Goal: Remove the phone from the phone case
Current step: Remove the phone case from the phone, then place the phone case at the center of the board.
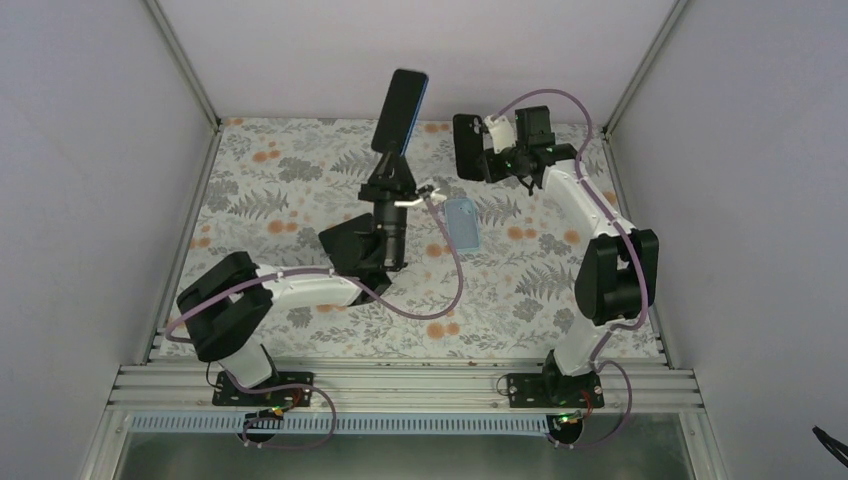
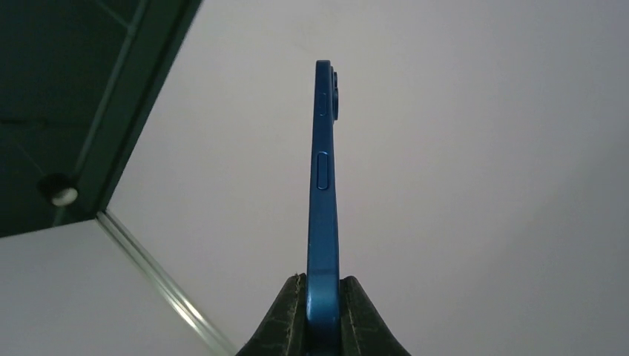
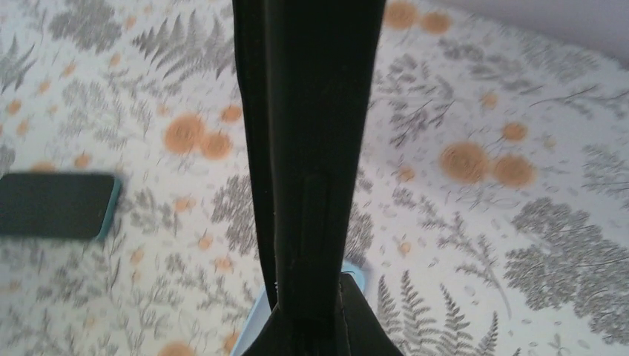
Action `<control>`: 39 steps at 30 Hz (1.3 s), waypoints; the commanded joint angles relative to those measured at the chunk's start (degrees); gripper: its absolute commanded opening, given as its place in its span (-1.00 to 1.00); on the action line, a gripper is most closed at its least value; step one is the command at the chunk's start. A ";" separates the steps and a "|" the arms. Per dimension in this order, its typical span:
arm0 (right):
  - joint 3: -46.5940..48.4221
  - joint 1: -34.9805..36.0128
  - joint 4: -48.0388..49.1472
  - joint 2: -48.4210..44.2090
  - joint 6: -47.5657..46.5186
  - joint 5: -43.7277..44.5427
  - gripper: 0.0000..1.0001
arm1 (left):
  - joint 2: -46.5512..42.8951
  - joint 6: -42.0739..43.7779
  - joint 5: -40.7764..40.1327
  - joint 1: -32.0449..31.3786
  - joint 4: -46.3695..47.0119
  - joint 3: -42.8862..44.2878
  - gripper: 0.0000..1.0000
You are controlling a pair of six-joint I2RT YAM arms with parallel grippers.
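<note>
On the table [image 1: 300,150], the phone case [image 1: 462,222] lies flat, long axis near-to-far.

Hand [image 2: 323,282] clamps blue phone [image 2: 324,193] edge-on, upright.

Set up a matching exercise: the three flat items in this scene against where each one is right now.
Things:
1. blue phone
2. pale-blue phone case
3. black flat object

Places:
A. lying on the floral tabletop
B. clamped in the right gripper
C. held up off the table in the left gripper

Pairs: 1-C, 2-A, 3-B
</note>
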 commanded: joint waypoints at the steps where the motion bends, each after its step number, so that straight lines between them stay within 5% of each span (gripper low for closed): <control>1: -1.21 -0.50 -7.56 -1.26 -6.09 -5.99 -0.93 | 1.93 11.28 0.23 0.84 12.90 -10.63 -0.95; 3: -2.33 -1.02 -11.01 -2.39 -8.95 -7.55 -0.93 | 3.51 17.02 0.59 0.93 20.03 -15.82 -0.95; 8: -5.12 -5.01 -21.80 -3.86 -16.25 -10.01 -0.93 | 5.26 17.84 -3.17 0.35 20.77 -24.34 -0.95; 16: -15.58 -16.19 -28.57 -6.33 -24.90 -11.01 -0.93 | 14.81 14.81 -5.83 -2.87 20.80 -27.17 -0.95; 25: -19.43 -19.40 -28.03 -5.85 -25.13 -8.76 -0.88 | 26.30 11.63 -5.26 -5.85 20.37 -25.34 -0.95; 31: -18.16 -20.31 -29.60 -5.89 -26.21 -7.94 -0.63 | 27.18 4.19 -4.93 -7.10 6.97 -25.46 -0.80; 36: -17.38 -21.13 -30.13 -7.12 -26.87 -8.75 -0.60 | 26.51 -5.82 -5.98 -7.44 -10.62 -23.12 -0.78; 39: -16.87 -22.07 -31.25 -8.00 -27.97 -9.02 -0.51 | 24.95 -11.30 -5.52 -8.38 -19.95 -22.49 -0.53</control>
